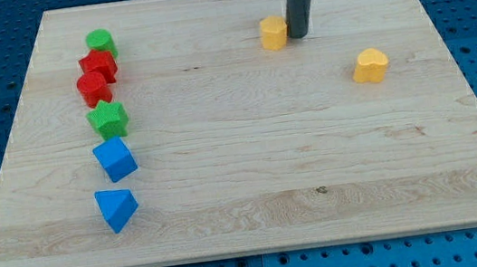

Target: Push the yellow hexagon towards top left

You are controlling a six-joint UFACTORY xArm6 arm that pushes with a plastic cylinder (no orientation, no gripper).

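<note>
The yellow hexagon (274, 32) sits near the top edge of the tabletop (251, 159), a little right of that edge's midpoint and well apart from the top left corner. My tip (299, 36) stands just beside it on the view's right, touching or nearly touching its right face; I cannot tell which. The dark rod rises straight up from there and leaves the view at the top. This arm has no jaws, so there is nothing to tell of open or closed. A second yellow block, heart-like in shape (371, 65), lies farther toward the right edge and a little lower, well apart from the hexagon and the tip. That makes two yellow blocks. The other six blocks form a loose column near the left edge. From the top down: a green cylinder (101, 44), touching a red star-like block (98, 65), which overlaps a red cylinder just below it; then a green star (108, 119), a blue cube-like block (115, 159), and nearest the bottom left corner a blue triangular block (116, 209). So there are two green, two red and two blue blocks, eight in all. No containers stand on the tabletop; every block rests directly on the pale wood.
</note>
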